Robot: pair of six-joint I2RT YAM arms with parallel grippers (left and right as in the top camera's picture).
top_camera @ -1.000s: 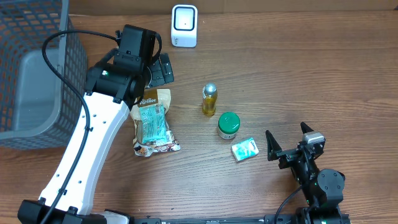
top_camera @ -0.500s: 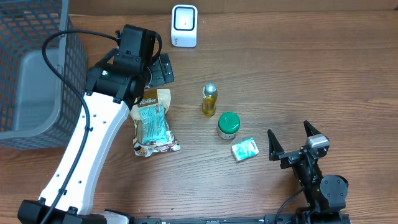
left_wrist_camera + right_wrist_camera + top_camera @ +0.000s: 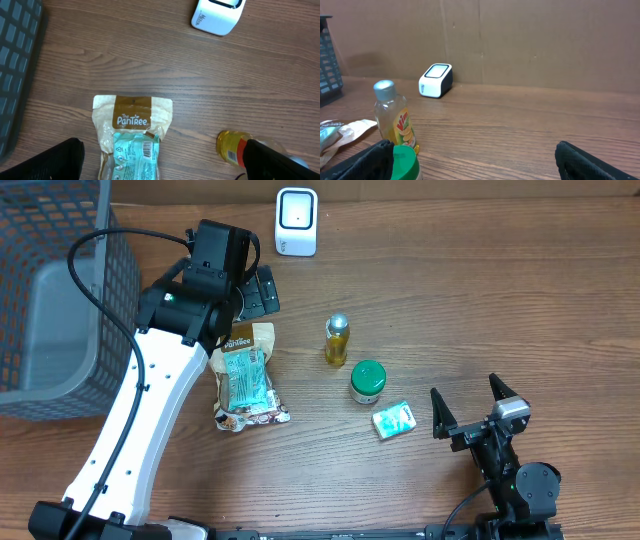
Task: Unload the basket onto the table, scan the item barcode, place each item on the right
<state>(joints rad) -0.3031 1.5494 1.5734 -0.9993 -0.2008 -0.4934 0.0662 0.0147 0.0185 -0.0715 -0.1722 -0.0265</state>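
While both arms hang with jaws spread and nothing in them, the overhead view puts the left gripper (image 3: 252, 295) over the header end of a snack pouch (image 3: 245, 375). The pouch lies flat, left of the middle of the table (image 3: 500, 300), its long axis running from far edge to near edge at a slight slant. The scanner (image 3: 297, 221) stands at the far edge, beyond the pouch and a little to its right, and a wire basket (image 3: 115, 270) fills the far-left corner. The right gripper (image 3: 463, 402) sits by the near edge toward the right corner, well apart from the pouch. A mint packet (image 3: 394, 420), a green-lidded jar (image 3: 367, 380) and a yellow bottle (image 3: 337, 340) lie between them. The left arm is plainly nearer, so the pouch looks the likely item to scan.

From the left wrist, the pouch sits directly below, between the two dark fingers (image 3: 45, 160), nearer the left one. Its header points toward the far edge, and a barcode (image 3: 146, 148) shows face-up on the teal label. A grasp would call for a straight descent, closing across the short width.

From the right wrist, that arm's open fingers (image 3: 590, 160) frame the bottle, the jar lid and the distant scanner. Only a corner of the pouch shows at far left.
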